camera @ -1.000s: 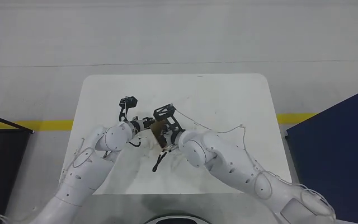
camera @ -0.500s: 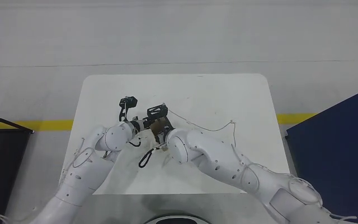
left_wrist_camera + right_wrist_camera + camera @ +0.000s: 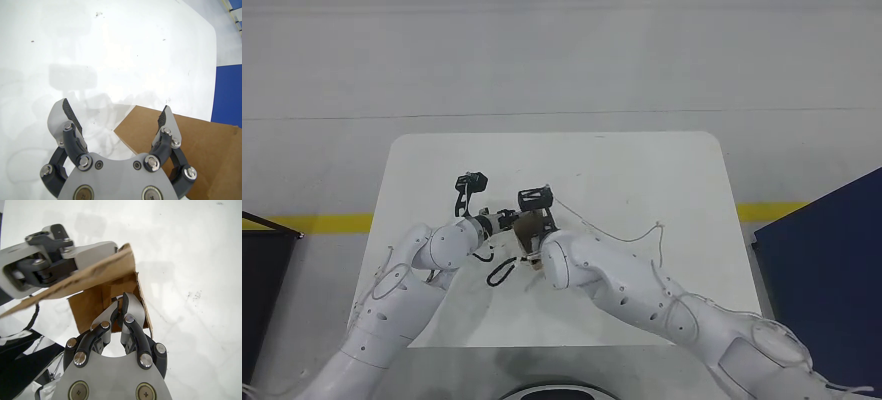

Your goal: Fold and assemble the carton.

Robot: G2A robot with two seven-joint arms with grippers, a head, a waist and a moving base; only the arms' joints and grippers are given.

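Left gripper (image 3: pixel 115 113) spread wide, empty, one finger over a panel of the carton (image 3: pixel 189 144), mid-table. Right gripper (image 3: pixel 120 306), fingers pinched together on nothing, sits inside the carton. Its arm has swung in closer, probably to seat an inner flap.

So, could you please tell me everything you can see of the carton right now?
The carton is small, brown corrugated cardboard, partly folded: walls stand up around an open inside, and one long flap sticks out, tilted. A raw fluted edge shows along one wall. It is between the two hands, over the white table. The right hand, shut, is inside it; the open left hand straddles a panel's corner, contact unclear.
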